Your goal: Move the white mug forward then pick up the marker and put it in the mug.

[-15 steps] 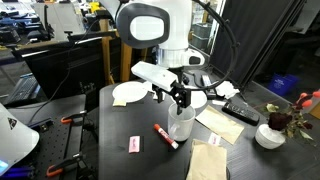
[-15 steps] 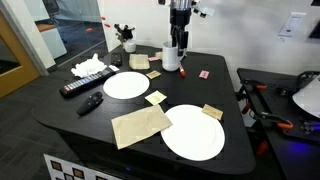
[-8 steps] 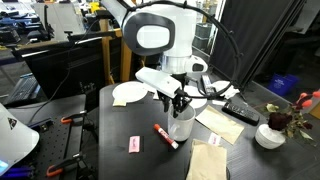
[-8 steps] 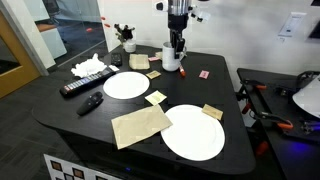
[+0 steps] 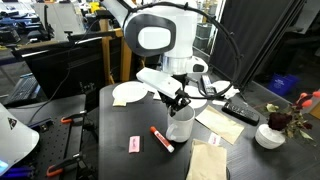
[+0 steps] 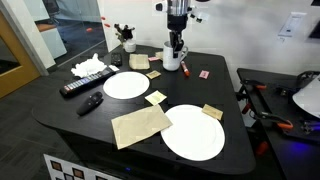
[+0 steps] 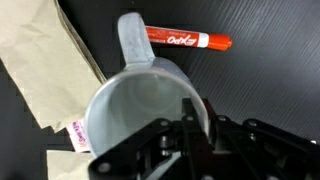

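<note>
The white mug stands upright on the black table, also seen at the table's far side in an exterior view, white mug. My gripper comes down from above and is shut on the mug's rim, one finger inside and one outside. In the wrist view the mug opens toward the camera, its handle pointing at the marker, and the gripper pinches the rim's right side. The red marker lies flat on the table just beyond the handle, marker beside the mug.
Two flat white plates and brown paper napkins lie on the table. A remote, a small white card and a low white bowl are also there. A napkin lies beside the mug.
The jaws were open around the mug's rim and have now shut on it. The arm has hardly shifted; the marker lies slightly lower in the exterior view.
</note>
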Controlling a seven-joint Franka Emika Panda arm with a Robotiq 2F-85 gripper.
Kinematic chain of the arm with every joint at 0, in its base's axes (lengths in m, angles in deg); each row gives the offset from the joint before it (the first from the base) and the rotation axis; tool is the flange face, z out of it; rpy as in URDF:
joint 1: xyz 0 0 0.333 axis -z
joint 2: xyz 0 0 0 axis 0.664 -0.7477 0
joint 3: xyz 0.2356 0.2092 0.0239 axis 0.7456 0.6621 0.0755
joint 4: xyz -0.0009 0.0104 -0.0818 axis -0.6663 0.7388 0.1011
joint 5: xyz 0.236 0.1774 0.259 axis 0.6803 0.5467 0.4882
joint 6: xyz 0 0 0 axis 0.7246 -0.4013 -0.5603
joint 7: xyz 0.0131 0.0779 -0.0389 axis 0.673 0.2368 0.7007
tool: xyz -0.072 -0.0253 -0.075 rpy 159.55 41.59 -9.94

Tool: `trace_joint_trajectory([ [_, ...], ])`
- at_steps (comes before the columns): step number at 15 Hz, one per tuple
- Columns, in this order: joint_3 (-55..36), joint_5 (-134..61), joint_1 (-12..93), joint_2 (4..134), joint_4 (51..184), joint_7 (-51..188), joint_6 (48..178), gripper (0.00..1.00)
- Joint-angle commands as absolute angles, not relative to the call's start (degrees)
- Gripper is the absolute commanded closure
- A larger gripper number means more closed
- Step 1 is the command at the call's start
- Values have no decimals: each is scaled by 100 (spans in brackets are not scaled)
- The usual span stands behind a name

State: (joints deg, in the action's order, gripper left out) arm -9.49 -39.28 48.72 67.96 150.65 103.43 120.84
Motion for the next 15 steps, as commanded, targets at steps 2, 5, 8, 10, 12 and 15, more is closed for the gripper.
trace_joint_trajectory([
  [2, -826, -3989, 4950, 6945, 15096, 10420, 12008, 97],
  [5, -763, -3964, 4920, 7015, 15136, 10402, 11975, 97],
  [8, -646, -3929, 4871, 7098, 15183, 10371, 11881, 97],
  [10, -531, -3876, 4846, 7192, 15262, 10402, 11844, 97],
  [12, -435, -3874, 4794, 7300, 15357, 10371, 11805, 97],
  [15, -291, -3805, 4724, 7496, 15494, 10414, 11674, 97],
])
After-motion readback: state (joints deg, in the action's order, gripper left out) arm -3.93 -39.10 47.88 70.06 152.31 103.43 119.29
